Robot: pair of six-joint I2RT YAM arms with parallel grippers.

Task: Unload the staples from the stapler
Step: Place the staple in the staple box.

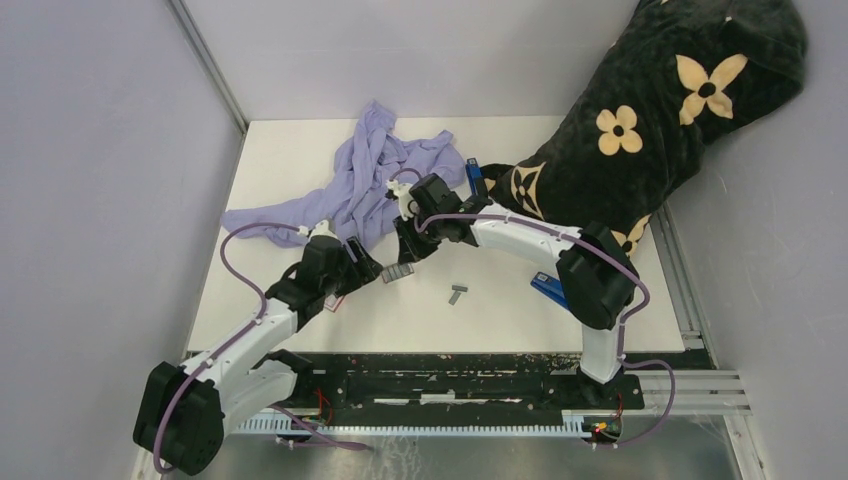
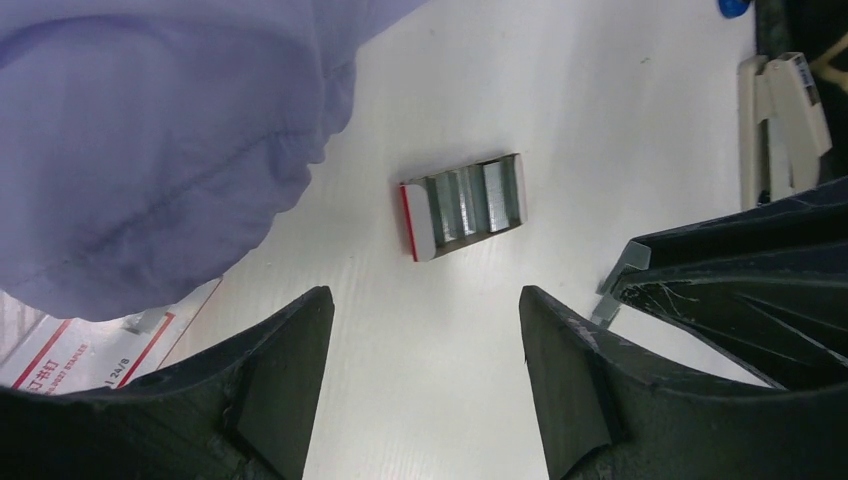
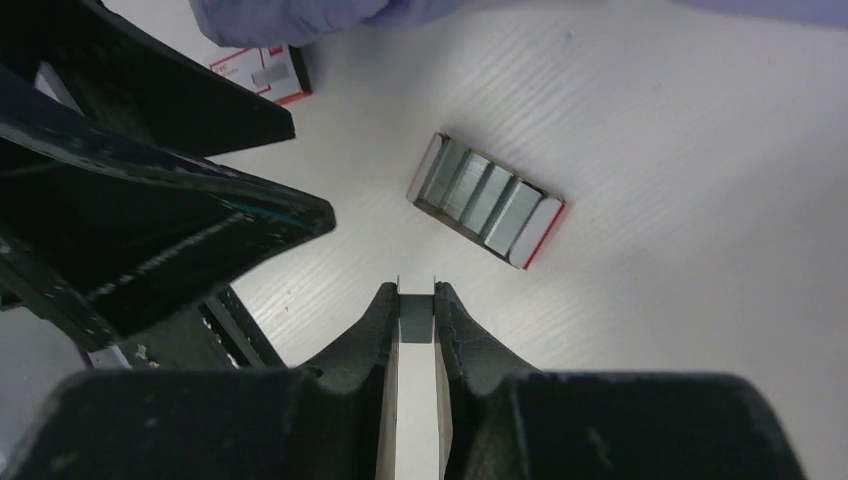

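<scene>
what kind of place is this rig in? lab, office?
Probably a robot lab cell: a white table boxed in by plain grey panels, a left arm and right arm bolted at its near edge, props like a purple cloth.

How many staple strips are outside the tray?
3. Two loose strips lie on the table right of the tray; a third strip is pinched in the right gripper. More may hide under the purple cloth.

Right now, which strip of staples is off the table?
The strip pinched in the shut right tool. The others lie on the table: several in the small open tray, two loose strips nearby.
</scene>
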